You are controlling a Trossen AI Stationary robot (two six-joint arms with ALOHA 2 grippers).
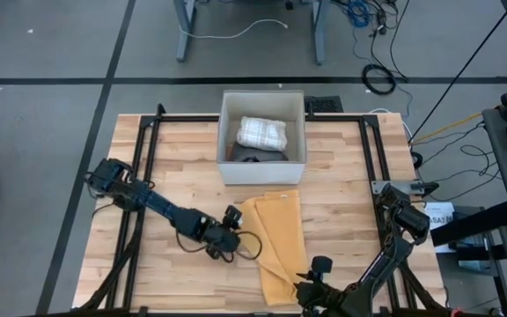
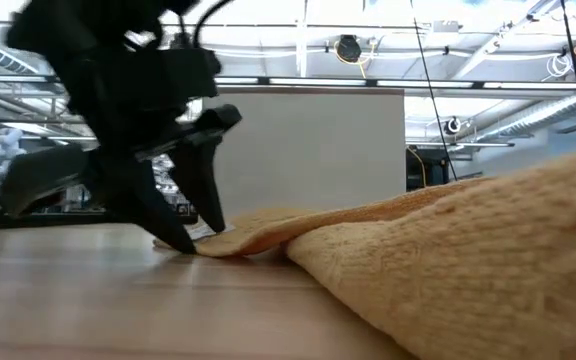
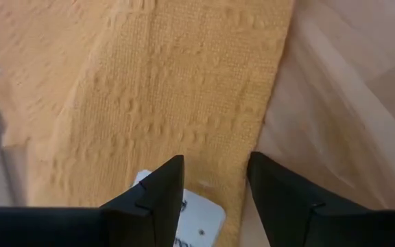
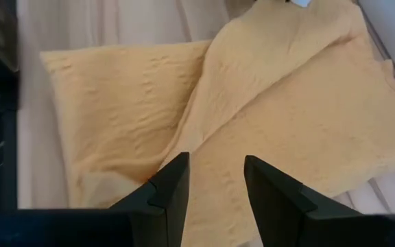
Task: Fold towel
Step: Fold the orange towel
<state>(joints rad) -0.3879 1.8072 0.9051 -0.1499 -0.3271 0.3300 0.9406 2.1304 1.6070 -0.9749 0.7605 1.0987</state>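
Left fingers [image 3: 214, 199] parted over the yellow towel [image 1: 275, 238]; right fingers [image 4: 214, 189] likewise parted

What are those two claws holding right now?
Nothing. The left gripper and right gripper hang open over the yellow towel's edges.

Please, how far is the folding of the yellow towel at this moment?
Partly done, it seems. The towel already lies doubled into a long strip on the table, with layers overlapping. In hand: the left pincer stands open at the strip's left edge, and the right pincer stands open at its near end. Neither grips cloth yet. Left: probably a further fold across the length.
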